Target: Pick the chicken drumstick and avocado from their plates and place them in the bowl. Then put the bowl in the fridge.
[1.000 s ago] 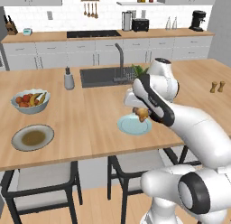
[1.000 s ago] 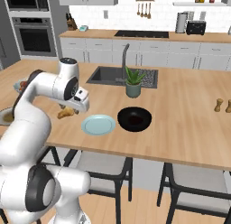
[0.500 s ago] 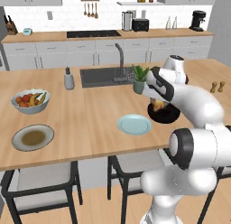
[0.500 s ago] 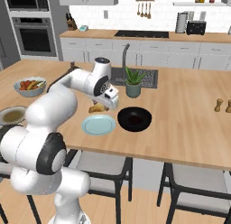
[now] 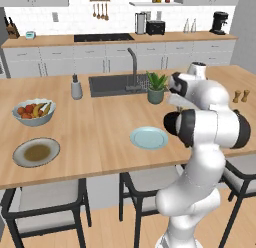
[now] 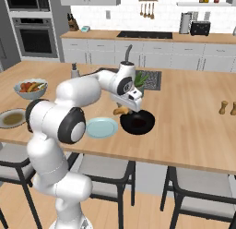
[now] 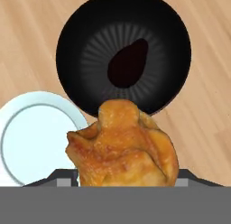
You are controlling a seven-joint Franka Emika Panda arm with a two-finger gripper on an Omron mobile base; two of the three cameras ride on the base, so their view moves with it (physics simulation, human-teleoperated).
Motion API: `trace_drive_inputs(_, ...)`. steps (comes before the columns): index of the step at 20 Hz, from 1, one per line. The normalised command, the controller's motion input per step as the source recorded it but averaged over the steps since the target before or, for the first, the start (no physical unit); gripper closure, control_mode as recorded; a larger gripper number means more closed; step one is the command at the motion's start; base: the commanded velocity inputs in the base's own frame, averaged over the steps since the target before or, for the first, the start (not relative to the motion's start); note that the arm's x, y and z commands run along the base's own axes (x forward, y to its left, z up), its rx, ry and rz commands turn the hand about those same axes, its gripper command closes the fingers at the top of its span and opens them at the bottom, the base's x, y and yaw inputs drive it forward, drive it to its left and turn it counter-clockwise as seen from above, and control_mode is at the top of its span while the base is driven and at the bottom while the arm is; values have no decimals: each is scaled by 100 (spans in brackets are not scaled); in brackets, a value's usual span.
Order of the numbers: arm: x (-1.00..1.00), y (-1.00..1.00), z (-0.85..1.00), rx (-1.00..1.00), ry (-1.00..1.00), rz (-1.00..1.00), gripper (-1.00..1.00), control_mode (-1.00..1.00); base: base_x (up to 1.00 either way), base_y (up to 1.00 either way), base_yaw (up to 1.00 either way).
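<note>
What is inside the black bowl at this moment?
The avocado lies inside the black bowl, near its middle. The chicken drumstick, held in the gripper, hangs over the bowl's near rim and hides that edge; the rest of the bowl's inside is bare.

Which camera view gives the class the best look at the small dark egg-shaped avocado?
The hand view: the small dark egg-shaped avocado lies plainly inside the round black bowl, seen from above. In the right base view that bowl is visible, but the avocado is too dark to tell. In the left base view the arm blocks it.

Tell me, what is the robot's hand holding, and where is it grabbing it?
The gripper holds the chicken drumstick. Where on it the hidden fingers grip cannot be told.
</note>
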Motion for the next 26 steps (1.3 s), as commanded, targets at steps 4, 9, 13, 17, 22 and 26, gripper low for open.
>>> trace_drive_inputs(4, 93, -9, -35, -5, 9, -4, 100, -100, 0, 0, 0)
trace_drive_inputs(9, 66, -5, -40, -4, 9, -1, 100, -100, 0, 0, 0)
trace_drive_inputs(13, 10, -19, -23, 0, 6, 0, 100, -100, 0, 0, 0)
trace_drive_inputs(17, 1, 0, -32, 0, 5, 0, 100, -100, 0, 0, 0)
trace_drive_inputs(22, 20, 0, -19, 0, 2, 0, 100, -100, 0, 0, 0)
trace_drive_inputs(26, 2, 0, -28, 0, 5, 0, -100, -100, 0, 0, 0)
